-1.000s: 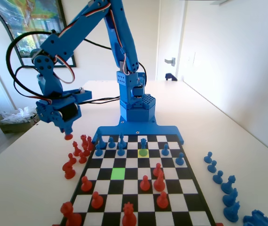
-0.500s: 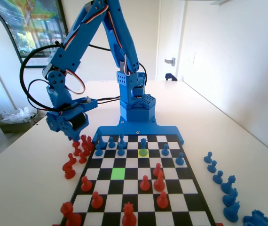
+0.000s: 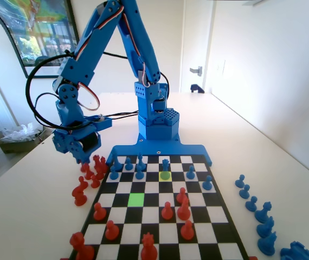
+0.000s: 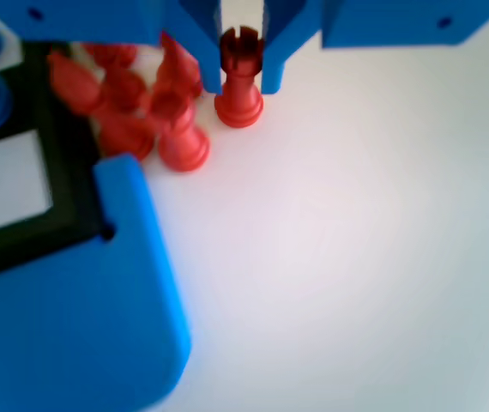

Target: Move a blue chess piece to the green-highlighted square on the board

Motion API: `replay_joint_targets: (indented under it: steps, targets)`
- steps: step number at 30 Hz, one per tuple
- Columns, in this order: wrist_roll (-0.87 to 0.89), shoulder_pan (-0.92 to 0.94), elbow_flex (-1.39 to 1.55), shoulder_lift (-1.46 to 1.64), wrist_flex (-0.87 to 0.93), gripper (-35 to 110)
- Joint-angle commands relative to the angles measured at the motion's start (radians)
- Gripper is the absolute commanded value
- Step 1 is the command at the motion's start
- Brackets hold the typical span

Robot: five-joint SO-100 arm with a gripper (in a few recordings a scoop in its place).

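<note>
Fixed view, gripper: the blue arm's gripper hung low over the tabletop just off the board's left edge, at the far end of a cluster of red pieces. How far the jaws were open could not be told from here.
Fixed view, board: the board ran toward the blue arm, black and white squares in a thin black border.
Fixed view, green-highlighted square: the green-highlighted square lay left of centre, with no piece on it.
Fixed view, blue chess piece: the blue chess piece stood upright, long axis vertical, knob up, at the far edge of a paler yellow-green square, well apart from the gripper.
Fixed view, other pieces: more blue pieces stood in a line on the tabletop right of the board.
Wrist view, gripper: the gripper had its two jaws a narrow gap apart, one on each side of a red rook. The jaws sat close against the rook's top; firm contact could not be confirmed.
Wrist view, red rook: it stood upright with its base on the white tabletop, notched top between the jaws, other red pieces just to its left.
</note>
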Motion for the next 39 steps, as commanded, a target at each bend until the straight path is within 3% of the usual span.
replay_joint_targets:
  steps: [1, 8, 30, 39]
  targets:
    - [-0.011, 0.018, 0.012, 0.021, -0.003, 10]
    - [-0.02, 0.017, 0.011, 0.021, 0.002, 12]
    - [-0.06, 0.038, -0.299, 0.21, 0.609, 7]
    - [0.112, -0.13, -0.379, 0.334, 0.755, 4]
